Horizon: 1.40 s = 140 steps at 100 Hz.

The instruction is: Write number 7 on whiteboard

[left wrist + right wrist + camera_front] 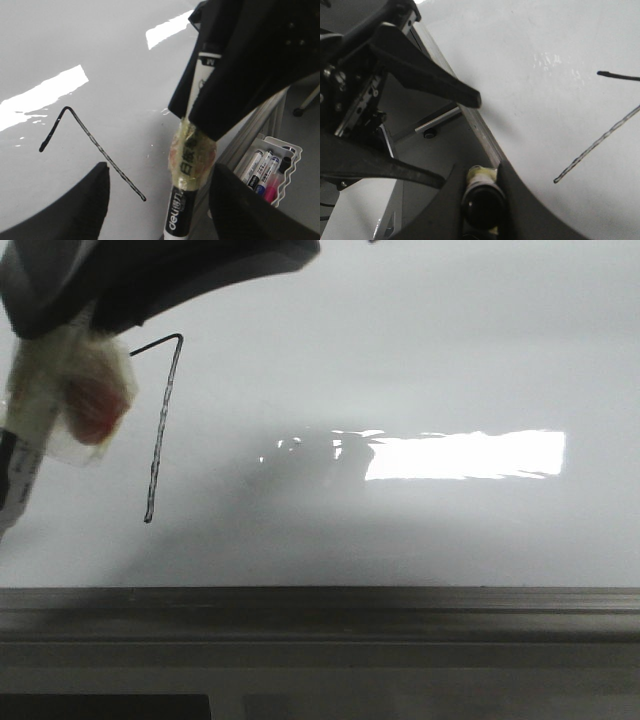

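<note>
The whiteboard (400, 360) fills the front view, with a dark ledge (320, 605) along its lower edge. The number 7 (160, 430) is drawn in thin black line at its left; it also shows in the left wrist view (100, 150) and the right wrist view (600, 145). My right gripper (482, 197) is shut on a black-and-white marker (192, 165) wrapped in yellowish tape, held just beside the 7; the front view shows this marker (60, 400) at the far left. My left gripper (161, 170) is open, its fingers either side of the marker and apart from it.
A white basket (282, 145) with several spare markers hangs beside the board's edge. A bright rectangular light glare (465, 455) lies on the board's right half. The left gripper (457, 140) sits close beside the right one, past the board's frame.
</note>
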Each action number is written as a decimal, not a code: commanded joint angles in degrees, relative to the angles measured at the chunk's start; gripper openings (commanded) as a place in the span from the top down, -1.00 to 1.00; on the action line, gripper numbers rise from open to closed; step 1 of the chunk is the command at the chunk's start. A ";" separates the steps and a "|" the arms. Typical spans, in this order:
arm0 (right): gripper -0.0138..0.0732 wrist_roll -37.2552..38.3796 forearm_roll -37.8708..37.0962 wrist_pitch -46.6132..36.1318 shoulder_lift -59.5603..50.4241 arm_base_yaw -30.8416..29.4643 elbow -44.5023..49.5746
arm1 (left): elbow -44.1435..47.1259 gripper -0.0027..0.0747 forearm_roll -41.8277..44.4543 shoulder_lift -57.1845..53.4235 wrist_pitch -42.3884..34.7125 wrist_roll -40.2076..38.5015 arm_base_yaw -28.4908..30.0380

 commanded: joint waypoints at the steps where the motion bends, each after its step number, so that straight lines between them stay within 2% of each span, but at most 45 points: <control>1: 0.78 -0.79 0.47 -5.02 -1.82 0.40 -1.43 | -1.46 -0.12 1.93 1.87 -5.51 -0.62 -0.49; 48: 0.78 -0.79 0.47 -6.94 -2.82 0.55 -1.43 | -1.46 -0.09 1.45 8.59 -6.28 -0.62 -0.27; 53: 0.78 -0.79 0.47 -6.94 -3.00 0.55 -1.43 | -1.46 0.01 1.29 8.68 -6.39 -0.62 -0.27; 58: 0.78 -0.79 0.47 -6.94 -3.09 0.55 -1.43 | -1.46 0.21 1.20 8.68 -6.39 -0.62 -0.27; 65: 0.78 -0.79 0.47 -6.49 -3.09 0.55 -1.43 | -1.59 0.67 1.20 8.68 -6.53 -0.62 -0.27; 66: 0.78 -0.79 0.47 -6.32 -3.09 0.55 -1.43 | -1.59 0.82 1.20 8.68 -6.66 -0.62 -0.27; 67: 0.78 -0.79 0.47 -6.32 -3.09 0.55 -1.43 | -1.59 0.82 1.20 8.68 -6.66 -0.62 -0.27; 69: 0.78 -0.79 0.47 -6.00 -3.09 0.55 -1.43 | -1.59 0.97 1.20 8.68 -6.81 -0.62 -0.27; 94: 0.77 -0.79 0.47 -5.70 -3.09 0.55 -1.43 | -1.59 0.98 1.20 8.68 -8.42 -0.62 -0.27; 103: 0.53 -0.79 -0.51 -4.99 -3.09 0.55 -1.43 | -1.59 0.98 -1.27 8.68 -8.42 -0.62 -0.27; 113: -0.12 -0.79 -0.72 -4.71 -3.09 -0.06 -1.43 | -1.96 0.98 -9.99 8.68 -6.26 -0.62 0.40; 120: -0.39 -0.79 -1.26 -4.71 -3.09 -0.18 -1.43 | -3.12 0.98 -16.99 8.68 -0.96 -0.62 1.38; 127: -0.38 -0.79 -1.44 -4.81 -3.09 -0.18 -1.43 | -4.97 0.98 -22.05 8.68 3.68 -0.62 2.99; 140: -0.23 -0.79 -1.44 -4.46 -3.09 -0.18 -1.43 | -7.72 0.98 -30.11 8.68 6.76 -0.62 7.91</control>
